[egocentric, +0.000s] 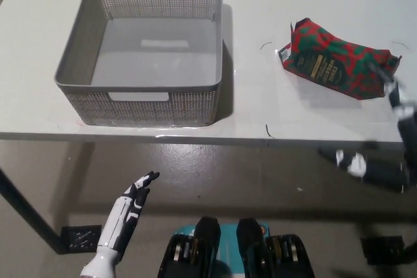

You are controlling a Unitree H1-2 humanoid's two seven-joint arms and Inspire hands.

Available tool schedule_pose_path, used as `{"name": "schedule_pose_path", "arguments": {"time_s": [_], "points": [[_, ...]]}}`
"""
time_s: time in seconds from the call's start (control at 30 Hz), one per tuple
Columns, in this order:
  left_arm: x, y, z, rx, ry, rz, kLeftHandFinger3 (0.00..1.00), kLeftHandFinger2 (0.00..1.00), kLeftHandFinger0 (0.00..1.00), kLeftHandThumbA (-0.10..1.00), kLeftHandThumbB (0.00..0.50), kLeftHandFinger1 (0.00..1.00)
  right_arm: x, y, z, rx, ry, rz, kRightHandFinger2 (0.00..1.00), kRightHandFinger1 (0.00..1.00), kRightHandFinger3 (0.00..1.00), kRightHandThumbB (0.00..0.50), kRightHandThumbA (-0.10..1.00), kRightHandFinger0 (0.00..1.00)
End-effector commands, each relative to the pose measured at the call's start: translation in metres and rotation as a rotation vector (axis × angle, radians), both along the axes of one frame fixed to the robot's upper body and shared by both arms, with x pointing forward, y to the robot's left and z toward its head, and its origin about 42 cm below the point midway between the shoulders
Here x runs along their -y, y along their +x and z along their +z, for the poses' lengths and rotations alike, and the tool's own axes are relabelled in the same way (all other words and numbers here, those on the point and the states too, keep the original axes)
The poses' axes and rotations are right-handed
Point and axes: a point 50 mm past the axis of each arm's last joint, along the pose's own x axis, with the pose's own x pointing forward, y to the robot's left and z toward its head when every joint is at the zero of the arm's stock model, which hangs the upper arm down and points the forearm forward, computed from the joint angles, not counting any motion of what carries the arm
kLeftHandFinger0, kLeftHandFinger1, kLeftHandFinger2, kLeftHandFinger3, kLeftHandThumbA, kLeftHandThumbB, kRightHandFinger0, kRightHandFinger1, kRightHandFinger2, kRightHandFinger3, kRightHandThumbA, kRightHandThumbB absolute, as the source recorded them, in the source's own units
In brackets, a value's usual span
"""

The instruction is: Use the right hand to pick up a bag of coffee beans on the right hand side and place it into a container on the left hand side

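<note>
At far right, the blurred right robot hand (391, 154) nears the coffee bag (339, 62); finger spread unclear.
Risk: knocking the bag off the table (260, 105), far from the basket (78, 76); left robot hand (133, 201) idles, fingers apart.

Red/green coffee bag (340, 60) lies flat on the bench to my right, dark label facing up. Gray mesh basket (146, 106) sits upright, empty, well apart on my left.

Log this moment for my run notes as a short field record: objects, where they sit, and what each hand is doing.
container: grey mesh basket, empty, on the white table, left side
target: red and green coffee bean bag, lying flat on the table, right side
right hand: black, blurred, at right edge beside the bag, holding nothing, fingers apart
left hand: white, resting below the table edge, open
bag in basket: no
</note>
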Motion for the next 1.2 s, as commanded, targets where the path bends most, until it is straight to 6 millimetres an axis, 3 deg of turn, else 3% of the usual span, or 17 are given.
{"name": "schedule_pose_path", "arguments": {"time_s": [0.0,0.17,0.27,0.33,0.43,0.6,0.63,0.67,0.87,1.0,1.17], "points": [[0.002,0.003,0.014,0.097,-0.004,-0.031,1.00,1.00,1.00,1.00,0.280,1.00,0.002,0.049,0.089,0.060,-0.262,-0.186,1.00,1.00,1.00,0.434,0.97,1.00],[0.004,-0.028,-0.001,0.039,-0.018,-0.030,1.00,1.00,1.00,1.00,0.294,1.00,-0.002,0.098,0.123,-0.029,-0.410,-0.241,1.00,1.00,1.00,0.434,0.94,1.00],[0.005,-0.029,-0.002,0.037,-0.017,-0.032,1.00,1.00,1.00,1.00,0.295,1.00,-0.006,0.131,0.144,-0.050,-0.495,-0.255,1.00,1.00,1.00,0.434,0.92,1.00],[0.004,-0.029,-0.002,0.033,-0.020,-0.033,1.00,1.00,1.00,1.00,0.302,1.00,-0.010,0.147,0.150,-0.074,-0.528,-0.268,1.00,1.00,1.00,0.472,0.94,1.00],[0.006,-0.032,-0.005,0.031,-0.023,-0.038,1.00,1.00,1.00,1.00,0.300,1.00,-0.017,0.174,0.160,-0.166,-0.634,-0.307,1.00,1.00,1.00,0.490,0.99,1.00],[0.006,-0.033,-0.006,0.025,-0.037,-0.038,1.00,1.00,1.00,1.00,0.292,1.00,-0.026,0.217,0.167,-0.292,-0.706,-0.347,1.00,1.00,1.00,0.500,0.92,1.00],[0.006,-0.033,-0.006,0.021,-0.039,-0.038,1.00,1.00,1.00,1.00,0.299,1.00,-0.027,0.221,0.169,-0.312,-0.719,-0.354,1.00,1.00,1.00,0.473,0.90,1.00],[0.005,-0.034,-0.007,0.019,-0.040,-0.038,1.00,1.00,1.00,1.00,0.301,1.00,-0.028,0.227,0.170,-0.337,-0.725,-0.355,1.00,1.00,1.00,0.498,0.91,1.00],[0.007,-0.034,-0.007,0.021,-0.051,-0.038,1.00,1.00,1.00,1.00,0.297,1.00,-0.030,0.258,0.179,-0.505,-0.792,-0.380,1.00,1.00,1.00,0.500,0.94,1.00],[0.008,-0.034,-0.008,0.019,-0.053,-0.036,1.00,1.00,1.00,1.00,0.303,1.00,-0.031,0.265,0.177,-0.534,-0.840,-0.383,1.00,1.00,1.00,0.500,1.00,1.00],[0.006,-0.032,-0.005,0.035,-0.053,-0.044,1.00,1.00,1.00,1.00,0.286,1.00,-0.026,0.272,0.170,-0.587,-0.853,-0.402,1.00,1.00,1.00,0.500,0.99,1.00]]}}
